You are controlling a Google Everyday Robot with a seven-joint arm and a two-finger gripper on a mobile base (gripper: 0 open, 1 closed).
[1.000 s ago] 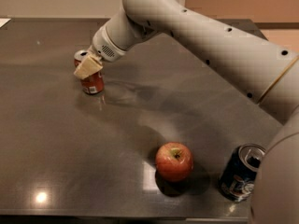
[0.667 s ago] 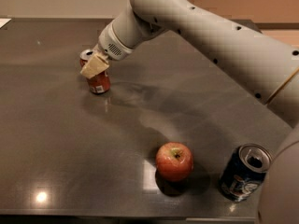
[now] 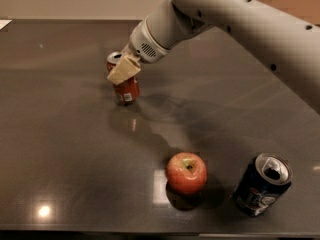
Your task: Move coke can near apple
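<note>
The coke can [image 3: 128,90] is small and red with a silver top, standing at the back left of the dark table [image 3: 60,139], slightly tilted. My gripper [image 3: 123,68] reaches down from the upper right and is shut on the can's upper part; a cream-coloured finger [image 3: 125,70] covers its front. The apple [image 3: 186,172] is red with a yellowish patch at the stem and sits near the front middle, well apart from the can, to its lower right.
A dark blue can [image 3: 261,185] with an open top stands just right of the apple near the front edge. My white arm [image 3: 235,19] spans the upper right. A pale wall runs behind the table's far edge.
My gripper has moved to the right with the coke can in it, a little closer to the apple. The apple and the dark blue can have not moved.
</note>
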